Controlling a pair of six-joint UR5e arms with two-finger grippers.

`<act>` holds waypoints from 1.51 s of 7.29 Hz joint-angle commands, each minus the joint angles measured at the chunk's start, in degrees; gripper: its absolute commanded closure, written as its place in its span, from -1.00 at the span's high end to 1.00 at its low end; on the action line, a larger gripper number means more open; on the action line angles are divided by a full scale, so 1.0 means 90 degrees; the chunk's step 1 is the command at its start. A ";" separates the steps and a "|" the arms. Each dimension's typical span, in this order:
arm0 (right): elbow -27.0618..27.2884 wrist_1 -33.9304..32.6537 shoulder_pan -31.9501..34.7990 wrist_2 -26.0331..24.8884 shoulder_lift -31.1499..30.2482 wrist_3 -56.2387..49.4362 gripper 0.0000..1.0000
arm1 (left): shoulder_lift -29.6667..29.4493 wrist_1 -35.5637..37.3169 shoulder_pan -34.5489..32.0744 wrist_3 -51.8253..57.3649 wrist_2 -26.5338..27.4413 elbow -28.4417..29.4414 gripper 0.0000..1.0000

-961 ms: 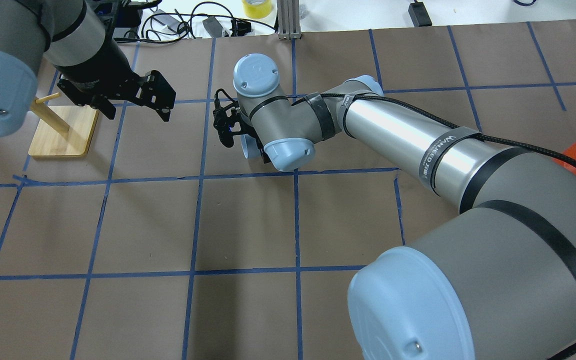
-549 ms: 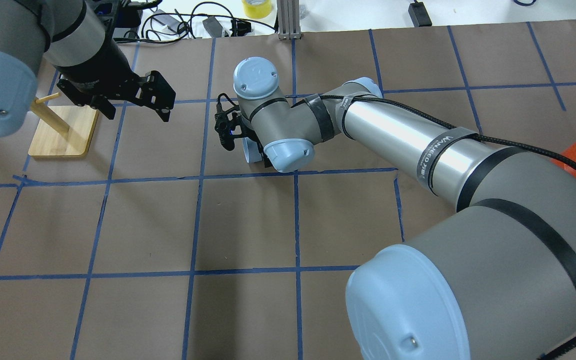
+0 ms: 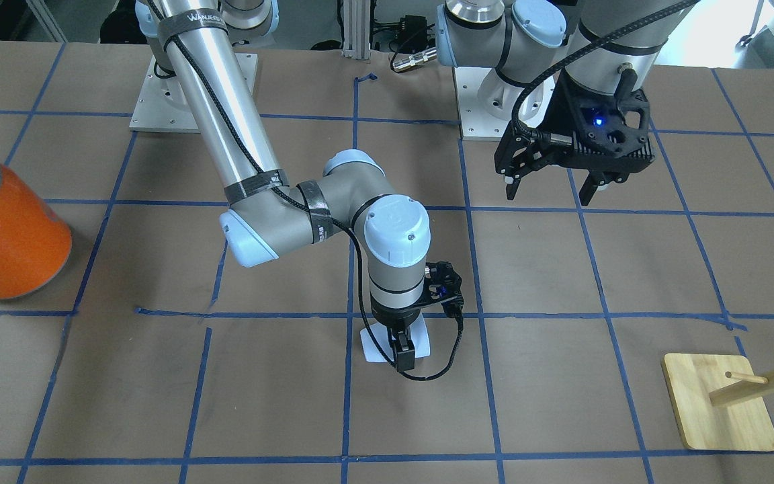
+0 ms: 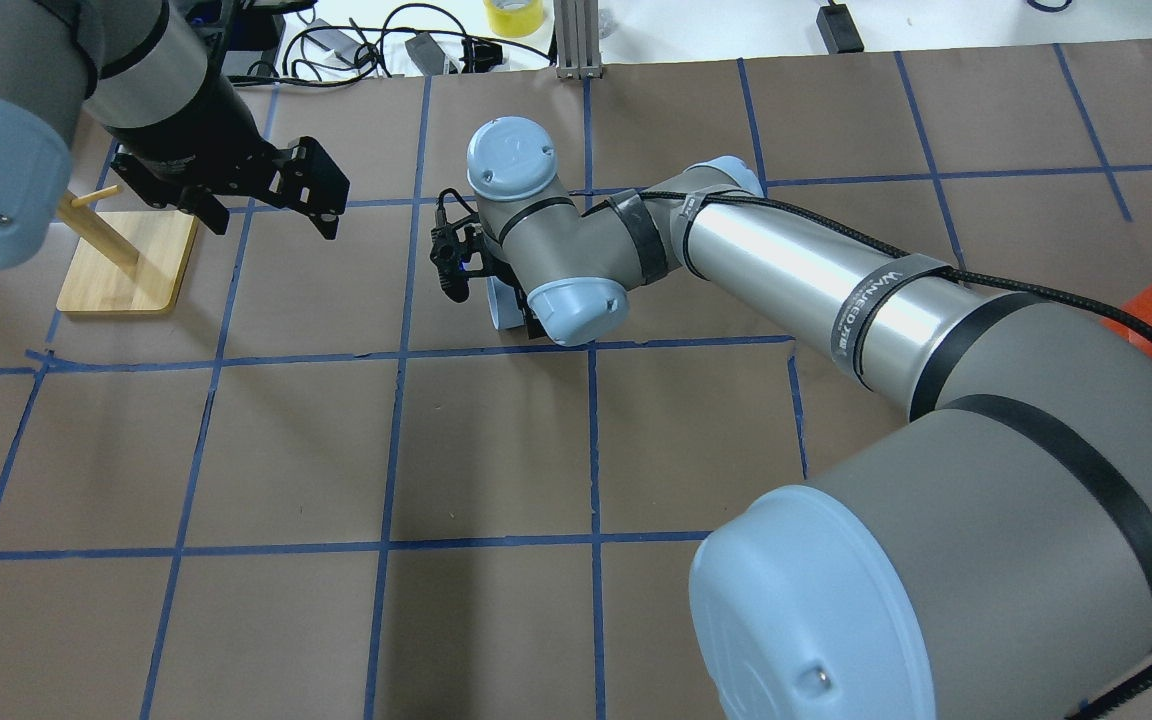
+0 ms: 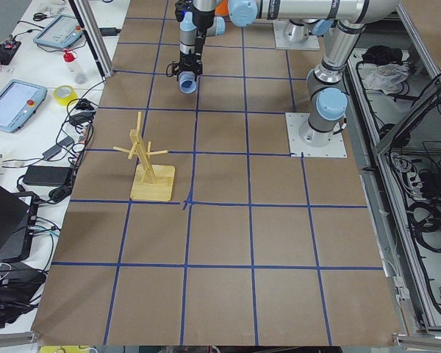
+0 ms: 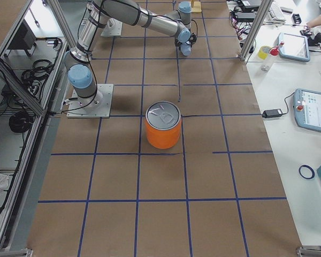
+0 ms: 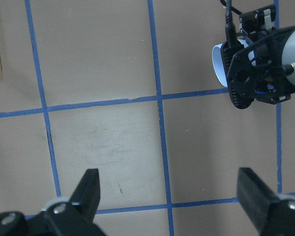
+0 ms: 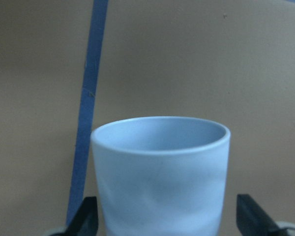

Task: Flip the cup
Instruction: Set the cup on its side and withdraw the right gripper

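Observation:
The pale blue-white cup appears to lie on its side on the brown table, its rim pointing toward the right wrist camera. It also shows in the front view, the overhead view, the left side view and the left wrist view. My right gripper points down over it, open, with a finger on each side of the cup. My left gripper is open and empty, hovering above the table to the cup's left.
A large orange can with a silver top stands on the robot's right side. A wooden peg stand is at the far left. Cables and a tape roll lie beyond the table's far edge.
The right wrist has shifted very slightly over the cup. The left gripper has barely drifted. The left gripper stays open, and the right gripper has opened wider.

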 commanded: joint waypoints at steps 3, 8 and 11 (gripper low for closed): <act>-0.0173 0.1189 -0.0361 -0.0419 -0.1265 0.3755 1.00 | -0.0698 0.0832 0.0430 -0.0027 -0.1087 0.0186 1.00; -0.0153 0.2821 -0.2196 -0.0362 -0.2362 0.6632 1.00 | -0.2211 0.1350 0.0941 0.0648 -0.3962 -0.0662 1.00; -0.0153 0.3338 -0.2823 -0.0411 -0.2586 0.6633 1.00 | -0.3090 0.1685 0.0921 0.0657 -0.5417 -0.1034 1.00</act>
